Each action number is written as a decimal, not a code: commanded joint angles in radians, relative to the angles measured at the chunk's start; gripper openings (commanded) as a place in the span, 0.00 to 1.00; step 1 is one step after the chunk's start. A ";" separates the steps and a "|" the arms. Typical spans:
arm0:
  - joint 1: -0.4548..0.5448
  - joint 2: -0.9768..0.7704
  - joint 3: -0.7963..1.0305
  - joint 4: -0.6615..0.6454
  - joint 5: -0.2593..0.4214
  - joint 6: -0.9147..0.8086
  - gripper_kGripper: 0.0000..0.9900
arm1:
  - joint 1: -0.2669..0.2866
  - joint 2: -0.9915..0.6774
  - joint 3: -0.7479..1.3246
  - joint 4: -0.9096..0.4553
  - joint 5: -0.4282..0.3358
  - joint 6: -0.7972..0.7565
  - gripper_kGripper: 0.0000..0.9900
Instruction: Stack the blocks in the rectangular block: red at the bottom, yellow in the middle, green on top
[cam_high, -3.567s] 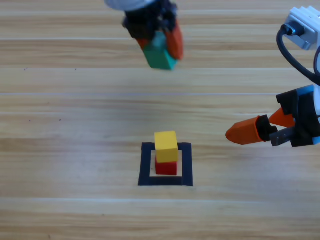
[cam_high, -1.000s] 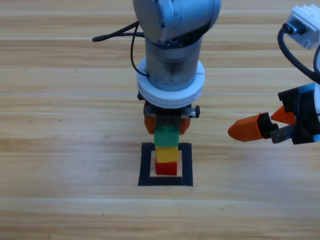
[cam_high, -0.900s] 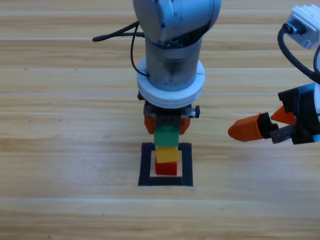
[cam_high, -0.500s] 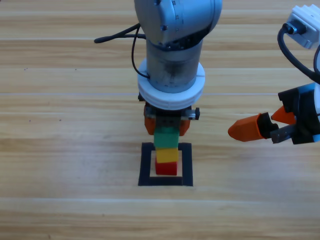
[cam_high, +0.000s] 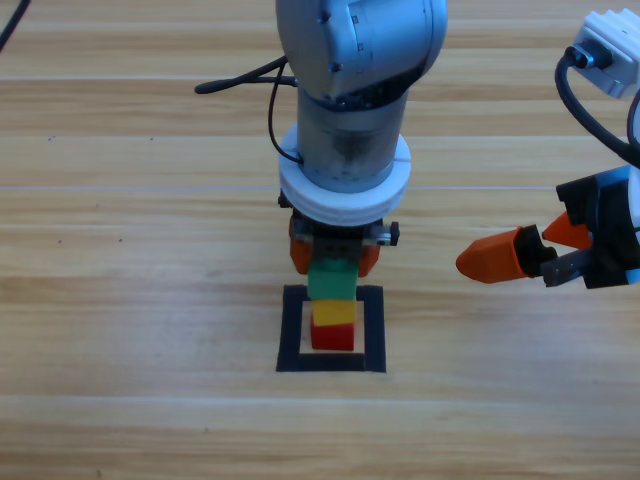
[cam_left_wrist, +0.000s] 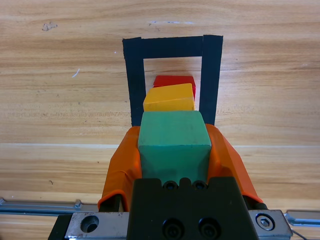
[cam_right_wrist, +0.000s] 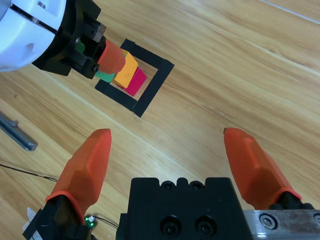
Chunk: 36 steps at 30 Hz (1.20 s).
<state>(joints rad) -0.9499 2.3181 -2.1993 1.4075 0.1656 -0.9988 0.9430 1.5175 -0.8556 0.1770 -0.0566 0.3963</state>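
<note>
Left hand (cam_high: 334, 255) above tape square (cam_high: 291, 330), mid-tabletop, jaws clamped on green cube (cam_left_wrist: 173, 142). Green cube over yellow cube (cam_left_wrist: 169, 98); contact between them cannot be told. Yellow cube rests on red cube (cam_left_wrist: 175, 81), which sits on tabletop (cam_high: 120, 300) inside tape square. Right hand (cam_right_wrist: 172, 150) near right edge of tabletop, jaws spread wide, holding nothing, well apart from stack.

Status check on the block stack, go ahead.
Left pincer shut on green cube, held atop yellow cube over red cube inside tape square. Right pincer open, off to the side. Nothing in the way.
</note>
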 joint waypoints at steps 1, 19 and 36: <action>0.019 0.055 -0.019 -0.010 0.006 0.012 0.01 | -0.024 0.035 0.007 -0.001 0.004 -0.002 1.00; 0.019 0.069 -0.023 -0.010 0.011 0.012 0.02 | -0.024 0.039 0.007 -0.001 0.004 -0.002 1.00; 0.020 0.043 -0.033 -0.008 0.008 0.006 0.45 | -0.024 0.038 0.009 -0.001 0.004 -0.002 1.00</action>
<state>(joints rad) -0.9496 2.3387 -2.2263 1.4070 0.1655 -0.9988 0.9430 1.5175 -0.8556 0.1770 -0.0566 0.3963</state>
